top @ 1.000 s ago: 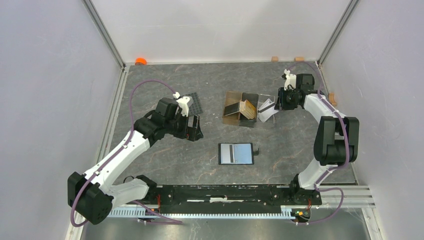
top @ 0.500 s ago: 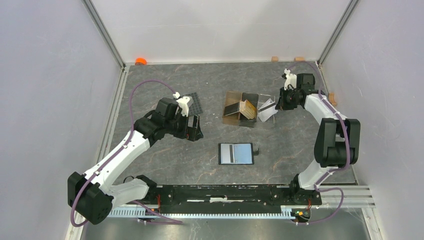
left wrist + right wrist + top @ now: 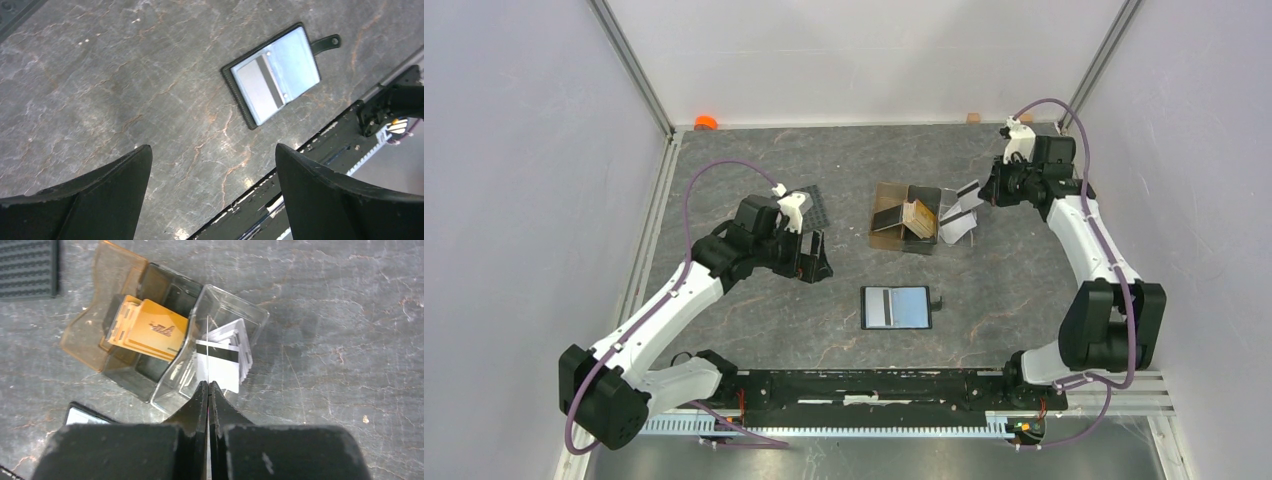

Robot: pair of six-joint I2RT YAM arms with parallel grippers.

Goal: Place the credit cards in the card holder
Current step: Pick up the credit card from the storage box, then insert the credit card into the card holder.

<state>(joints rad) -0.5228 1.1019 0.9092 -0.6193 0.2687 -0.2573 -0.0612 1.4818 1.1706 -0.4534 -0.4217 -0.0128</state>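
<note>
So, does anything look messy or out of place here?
Mildly: the orange cards lean askew in the brown box, not flat, and the white cards lie jumbled in the clear tray. One card sticks out edge-on from the shut right gripper.

Brown see-through compartment box [image 3: 890, 222] mid-table, touching clear plastic tray [image 3: 960, 226] beside it. Black gridded mat [image 3: 817, 206] off to the left, well apart. Small orange thing [image 3: 706, 122] at far-left corner, wooden block [image 3: 973, 117] along far edge.

Card holder [image 3: 896, 307] lies open flat, blue-grey inside, holding one striped card [image 3: 257, 85]; tan-orange cards [image 3: 150, 330] stacked in brown box [image 3: 80, 335]; whitish cards [image 3: 222, 367] in clear tray [image 3: 230, 296]; held card [image 3: 967, 189] edge-on in right gripper [image 3: 207, 384].
</note>
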